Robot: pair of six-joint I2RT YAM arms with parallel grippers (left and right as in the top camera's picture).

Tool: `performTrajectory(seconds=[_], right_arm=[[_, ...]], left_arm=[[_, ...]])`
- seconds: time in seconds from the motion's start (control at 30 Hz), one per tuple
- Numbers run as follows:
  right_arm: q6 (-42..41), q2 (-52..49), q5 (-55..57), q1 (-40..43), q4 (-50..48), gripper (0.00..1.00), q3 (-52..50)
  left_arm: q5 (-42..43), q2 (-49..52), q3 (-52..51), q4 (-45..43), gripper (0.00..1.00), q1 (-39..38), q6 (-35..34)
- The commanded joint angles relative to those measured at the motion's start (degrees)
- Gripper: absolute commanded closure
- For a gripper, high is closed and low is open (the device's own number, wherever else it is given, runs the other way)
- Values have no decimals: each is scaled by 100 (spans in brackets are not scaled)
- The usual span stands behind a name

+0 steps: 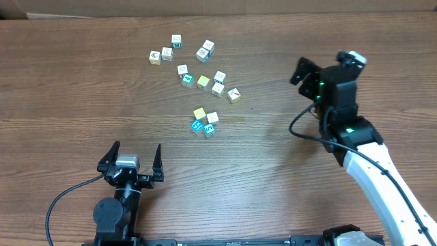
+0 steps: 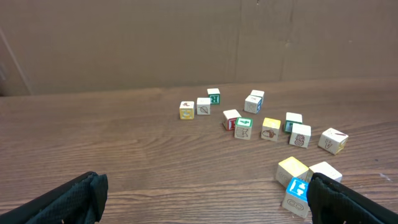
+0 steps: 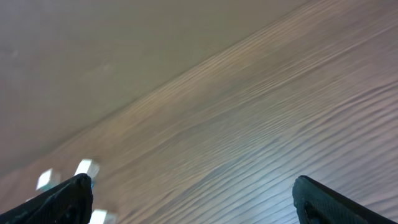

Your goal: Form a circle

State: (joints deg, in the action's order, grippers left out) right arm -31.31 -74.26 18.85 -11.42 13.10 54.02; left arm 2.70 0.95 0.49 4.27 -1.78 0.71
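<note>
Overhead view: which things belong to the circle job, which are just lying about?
Job:
- scattered small printed cubes, white, yellow, blue and teal, not yet in a ring
- open left hand
- open right hand

Just there:
- brown wooden table
- black cable by the left arm
- brown cardboard wall behind

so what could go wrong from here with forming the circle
1. The four-cube cluster nearest the left gripper is packed tight; wide-open fingers reaching in for one would likely shove its neighbours.
2. The right gripper is off to the side, and its wrist view is blurred with only a few cubes at the edge, so its aim may be poor.
</note>
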Motion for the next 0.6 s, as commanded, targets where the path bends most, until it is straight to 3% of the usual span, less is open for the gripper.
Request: performTrajectory(seconds=[0.0, 0.23, 0.57], right_arm=[[31, 192, 210, 238, 33, 0, 44], [31, 249, 212, 404, 107, 0, 42], [35, 328, 299, 514, 1847, 0, -26]], left_arm=[[-35, -72, -22, 7, 0, -7, 149], [-35, -72, -22, 7, 1, -7, 149], [-35, -70, -22, 7, 0, -7, 149]])
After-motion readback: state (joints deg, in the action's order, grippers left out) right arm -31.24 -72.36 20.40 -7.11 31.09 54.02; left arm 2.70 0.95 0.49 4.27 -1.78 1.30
